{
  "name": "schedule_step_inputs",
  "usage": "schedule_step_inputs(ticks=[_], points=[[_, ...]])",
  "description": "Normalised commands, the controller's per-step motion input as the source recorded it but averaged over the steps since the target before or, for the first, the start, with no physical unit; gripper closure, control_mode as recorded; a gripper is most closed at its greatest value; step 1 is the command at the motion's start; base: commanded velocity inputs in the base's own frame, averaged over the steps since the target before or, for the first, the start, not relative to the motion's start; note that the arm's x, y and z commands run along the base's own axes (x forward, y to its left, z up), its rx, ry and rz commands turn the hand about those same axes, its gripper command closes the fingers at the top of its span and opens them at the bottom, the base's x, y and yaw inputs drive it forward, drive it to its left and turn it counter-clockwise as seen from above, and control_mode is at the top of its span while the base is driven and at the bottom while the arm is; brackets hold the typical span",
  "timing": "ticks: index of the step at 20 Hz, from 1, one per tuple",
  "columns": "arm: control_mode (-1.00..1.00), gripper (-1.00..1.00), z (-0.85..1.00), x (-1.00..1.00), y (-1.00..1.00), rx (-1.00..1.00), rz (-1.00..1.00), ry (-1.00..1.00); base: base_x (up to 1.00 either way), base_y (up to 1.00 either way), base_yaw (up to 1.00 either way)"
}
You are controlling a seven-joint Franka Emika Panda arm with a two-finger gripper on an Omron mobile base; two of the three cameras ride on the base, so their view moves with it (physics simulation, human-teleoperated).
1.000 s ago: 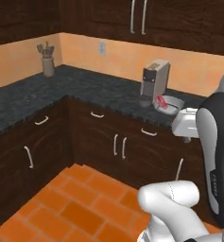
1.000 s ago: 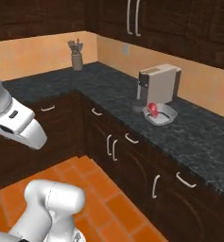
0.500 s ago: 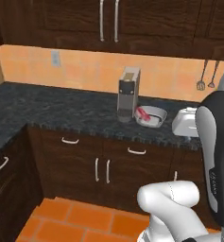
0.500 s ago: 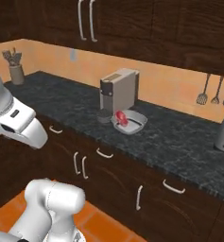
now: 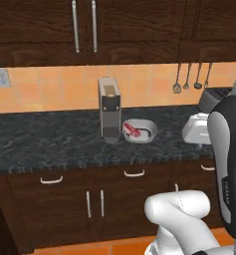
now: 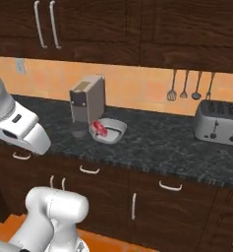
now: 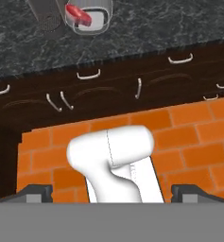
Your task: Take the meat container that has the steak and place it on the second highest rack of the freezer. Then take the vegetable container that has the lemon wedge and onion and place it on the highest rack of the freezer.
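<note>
toaster [image 5: 215, 99] half behind arm

No readable text, label, brand, number or sign anywhere in these views.

Hand [image 7: 111, 191] wide open, empty
</note>
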Motion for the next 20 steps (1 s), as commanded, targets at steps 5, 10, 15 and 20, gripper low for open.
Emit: schedule_step_inputs(ticks=[5, 10, 15, 20], points=[[1.0, -1.0, 0.0, 0.0, 0.0, 0.0, 0.0, 0.0, 0.81, 0.59, -0.43], [1.0, -1.0, 0.0, 0.0, 0.0, 0.0, 0.0, 0.0, 0.88, 0.06, -0.39], [-1.0, -1.0, -0.41, 0.63, -0.21, 0.12, -0.33, 0.13, 0.0, 0.0, 0.0], [-1.0, -1.0, -0.9, 0.53, -0.2, 0.14, -0.32, 0.09, 0.0, 0.0, 0.0]])
